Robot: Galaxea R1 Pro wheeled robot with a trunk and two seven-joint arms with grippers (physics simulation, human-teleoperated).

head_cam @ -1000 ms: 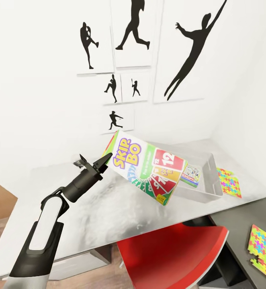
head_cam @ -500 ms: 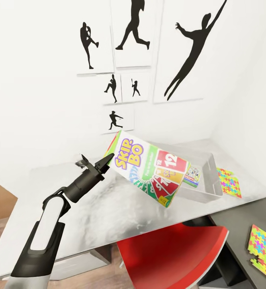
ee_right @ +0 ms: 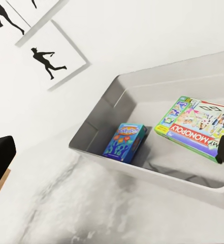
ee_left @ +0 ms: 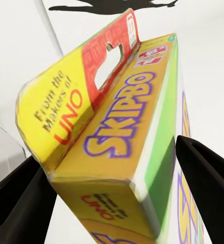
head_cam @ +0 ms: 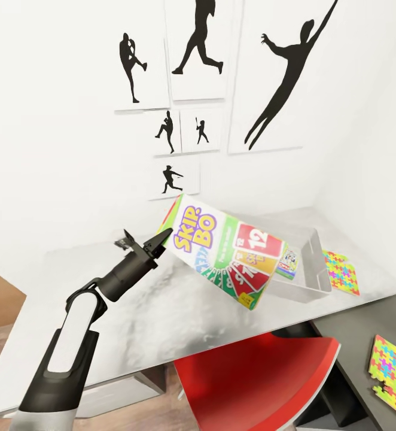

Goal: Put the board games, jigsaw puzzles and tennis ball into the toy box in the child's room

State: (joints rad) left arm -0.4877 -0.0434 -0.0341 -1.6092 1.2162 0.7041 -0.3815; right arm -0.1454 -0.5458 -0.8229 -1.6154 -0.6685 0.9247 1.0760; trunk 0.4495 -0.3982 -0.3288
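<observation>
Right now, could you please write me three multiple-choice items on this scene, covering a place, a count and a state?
1. Where does the Monopoly box lie?
A. on the red chair
B. inside the toy box
C. on the floor

2. How many jigsaw puzzles show in the head view?
A. one
B. two
C. four

3. How is the Skip-Bo box carried?
A. lying flat on the table
B. balanced on the chair
C. clamped by the left tool, held tilted above the table

Answers: 1 B, it sits within the bin's walls. 2 B, one jigsaw beside the bin, another jigsaw on the dark side table. 3 C, the fingers grip its end.
</observation>
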